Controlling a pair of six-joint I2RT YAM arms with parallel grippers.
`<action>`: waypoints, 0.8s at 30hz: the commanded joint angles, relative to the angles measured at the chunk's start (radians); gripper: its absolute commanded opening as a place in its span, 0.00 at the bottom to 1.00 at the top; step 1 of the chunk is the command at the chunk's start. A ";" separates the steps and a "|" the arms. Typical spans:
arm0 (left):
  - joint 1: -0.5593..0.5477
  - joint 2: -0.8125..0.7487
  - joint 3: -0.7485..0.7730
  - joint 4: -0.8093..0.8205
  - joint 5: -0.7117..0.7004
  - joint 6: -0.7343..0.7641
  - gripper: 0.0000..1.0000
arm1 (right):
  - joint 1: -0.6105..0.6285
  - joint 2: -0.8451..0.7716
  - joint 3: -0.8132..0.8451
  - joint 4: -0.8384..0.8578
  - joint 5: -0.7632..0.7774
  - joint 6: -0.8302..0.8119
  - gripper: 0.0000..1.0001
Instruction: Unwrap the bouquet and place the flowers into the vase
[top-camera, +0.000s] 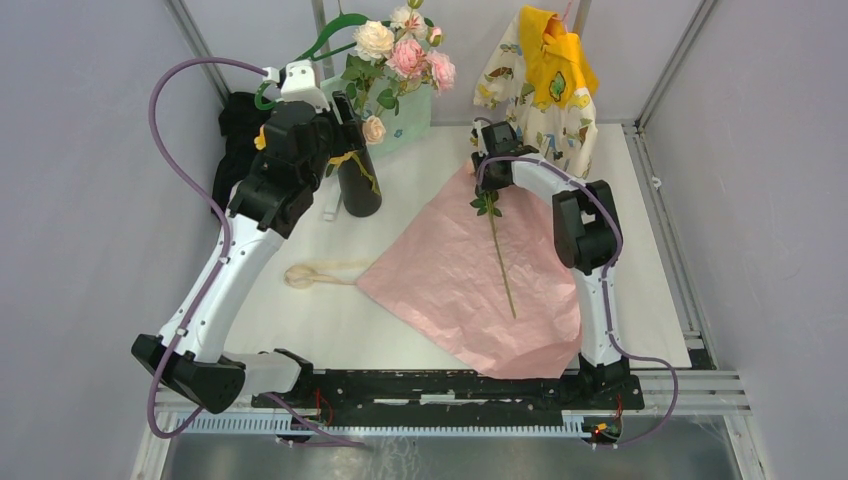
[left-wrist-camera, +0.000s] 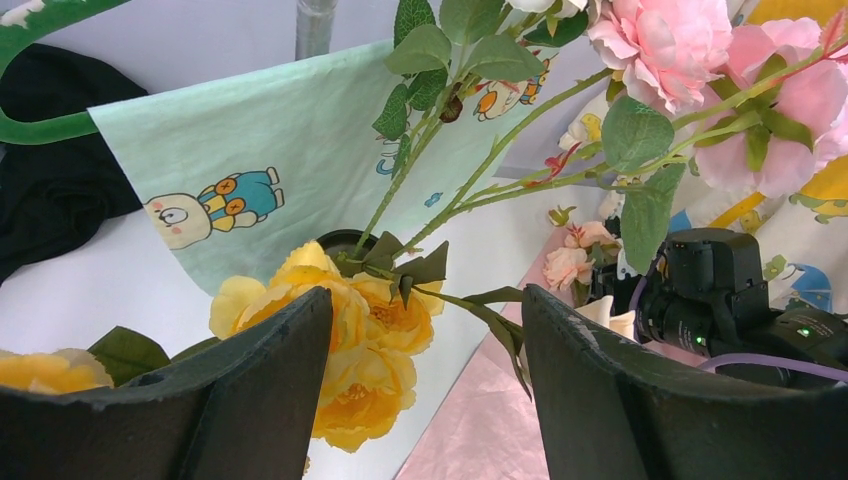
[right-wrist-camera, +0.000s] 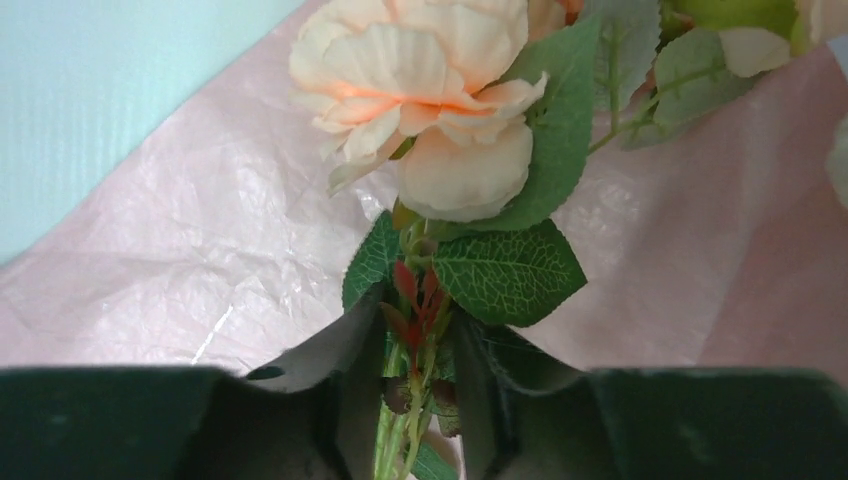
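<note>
The black vase (top-camera: 360, 185) stands at the back left of the table and holds pink and cream flowers (top-camera: 405, 55) on long stems. My left gripper (left-wrist-camera: 425, 295) hovers beside it, open, with yellow roses (left-wrist-camera: 365, 340) hanging just beyond its fingers and nothing gripped. The bouquet's pink paper (top-camera: 450, 290) lies spread flat at centre right. One cream rose (right-wrist-camera: 430, 90) lies on it, its stem (top-camera: 500, 255) pointing toward me. My right gripper (right-wrist-camera: 420, 320) is at the rose's upper stem, its fingers closed in on the stem and leaves.
A beige ribbon (top-camera: 310, 275) lies on the table left of the paper. A mint cloth with cartoon prints (left-wrist-camera: 250, 150) hangs behind the vase, black cloth (top-camera: 235, 140) sits at the far left, and a yellow and cream garment (top-camera: 545, 80) hangs at the back right.
</note>
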 joint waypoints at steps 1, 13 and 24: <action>-0.004 0.005 0.027 0.024 -0.029 0.005 0.76 | 0.000 0.014 0.053 0.024 -0.041 0.012 0.25; -0.007 -0.008 0.039 0.023 -0.059 0.009 0.76 | -0.001 -0.291 -0.165 0.265 -0.297 0.099 0.00; -0.007 -0.065 0.041 0.021 -0.042 -0.021 0.76 | 0.062 -0.736 -0.546 1.225 -0.610 0.431 0.00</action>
